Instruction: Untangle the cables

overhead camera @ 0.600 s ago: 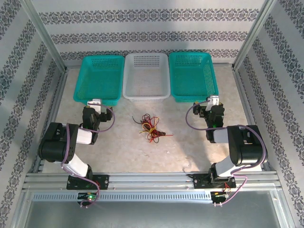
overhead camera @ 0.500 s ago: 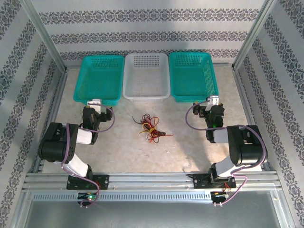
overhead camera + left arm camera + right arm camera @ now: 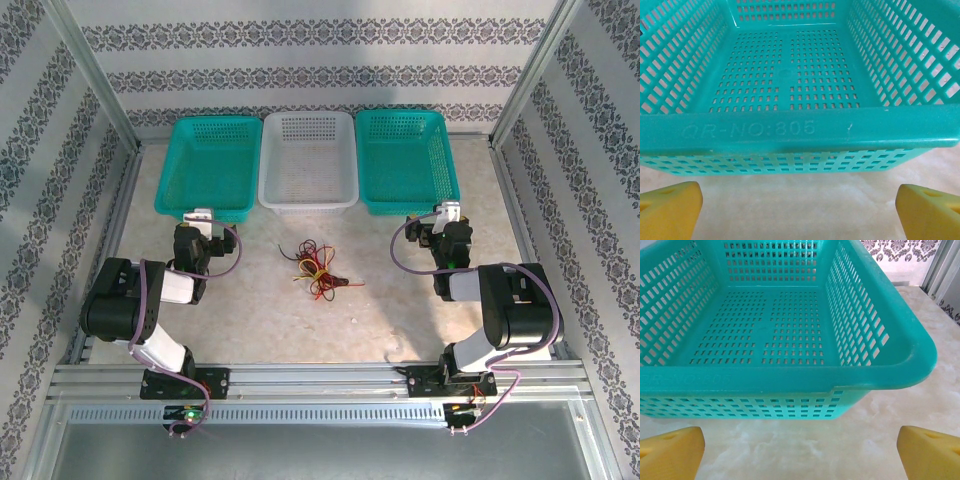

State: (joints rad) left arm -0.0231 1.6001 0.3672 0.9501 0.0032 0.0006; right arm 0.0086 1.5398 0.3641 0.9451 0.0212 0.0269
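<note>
Yellow, red & black cables (image 3: 318, 268) sit in one tangled heap, centre of frame, on the table (image 3: 400, 320), well apart from both arms. Left gripper (image 3: 201, 217) & right gripper (image 3: 447, 212): jaws spread wide, empty, aimed at teal baskets (image 3: 210, 170). Step: reach prob. not begun. Next: swing inward, pinch a single strand w/o dragging the rest.

Along the far edge of the table (image 3: 260, 310): left basket (image 3: 168, 170), middle basket (image 3: 308, 203), right basket (image 3: 400, 207), side by side in a row. On the table before the middle basket, apart from it: tangle of cables (image 3: 318, 268). Just before the left basket's near rim: left gripper (image 3: 203, 216). Just before the right basket's near rim: right gripper (image 3: 447, 211).
</note>
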